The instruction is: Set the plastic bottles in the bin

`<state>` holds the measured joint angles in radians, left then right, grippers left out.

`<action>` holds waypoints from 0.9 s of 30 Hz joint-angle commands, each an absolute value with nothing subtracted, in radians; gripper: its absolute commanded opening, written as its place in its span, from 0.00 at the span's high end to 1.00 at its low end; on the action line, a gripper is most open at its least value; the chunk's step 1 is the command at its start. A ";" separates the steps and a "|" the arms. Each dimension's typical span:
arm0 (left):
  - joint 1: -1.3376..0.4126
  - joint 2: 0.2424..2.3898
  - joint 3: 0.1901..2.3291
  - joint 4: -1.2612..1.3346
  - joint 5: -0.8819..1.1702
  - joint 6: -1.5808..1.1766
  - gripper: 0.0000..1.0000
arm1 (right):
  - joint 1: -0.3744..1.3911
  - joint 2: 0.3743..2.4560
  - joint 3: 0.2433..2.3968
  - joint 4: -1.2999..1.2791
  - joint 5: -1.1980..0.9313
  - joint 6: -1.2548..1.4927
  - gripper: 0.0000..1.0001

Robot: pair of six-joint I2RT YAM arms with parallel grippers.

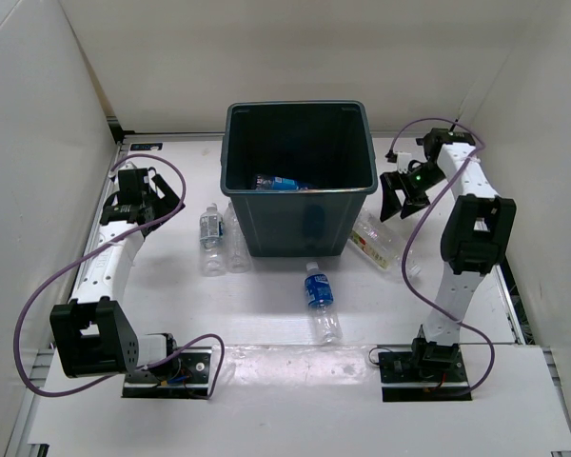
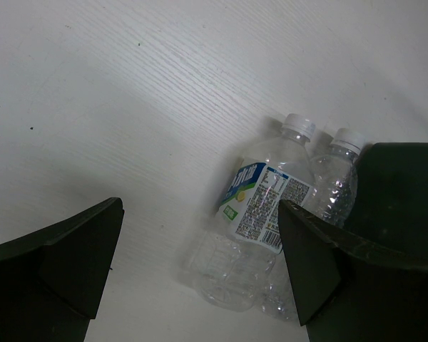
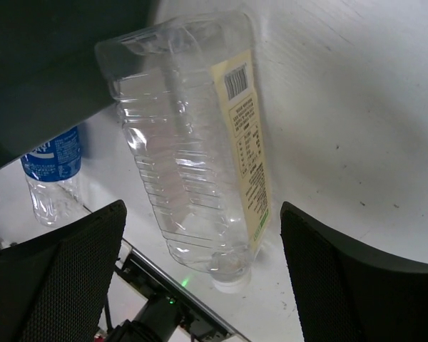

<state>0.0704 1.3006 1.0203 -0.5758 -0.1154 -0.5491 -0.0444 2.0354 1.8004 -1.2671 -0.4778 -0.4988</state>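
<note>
Hovering: right fingers [image 1: 400, 202] wide open, empty, above yellow-label bottle [image 3: 192, 142] lying on worktop [image 1: 266, 305] beside right wall of bin [image 1: 295, 107]. Best to straddle mid-body, squeeze gently; thin plastic likely slippery. Also left fingers [image 1: 169, 202] open, empty, near two bottles [image 2: 264, 214] left of bin.

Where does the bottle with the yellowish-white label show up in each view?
Top external: the yellow-labelled bottle lies on the table, beside the right wall of the bin.
Left wrist: not in it.
Right wrist: mid-frame, cap toward the bottom edge.
Shared landmark: the bin, whose dark wall fills the left wrist's right edge and the right wrist's upper left.
</note>
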 commanded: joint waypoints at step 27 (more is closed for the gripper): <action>0.083 1.264 1.039 -0.588 -0.107 -0.534 0.00 | 0.146 2.051 1.669 -1.267 -0.094 -0.427 0.10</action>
<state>0.0715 1.3003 1.0203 -0.5774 -0.1078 -0.5465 0.1371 2.0460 1.6802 -1.2778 -0.1673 -0.4759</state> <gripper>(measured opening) 0.998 0.899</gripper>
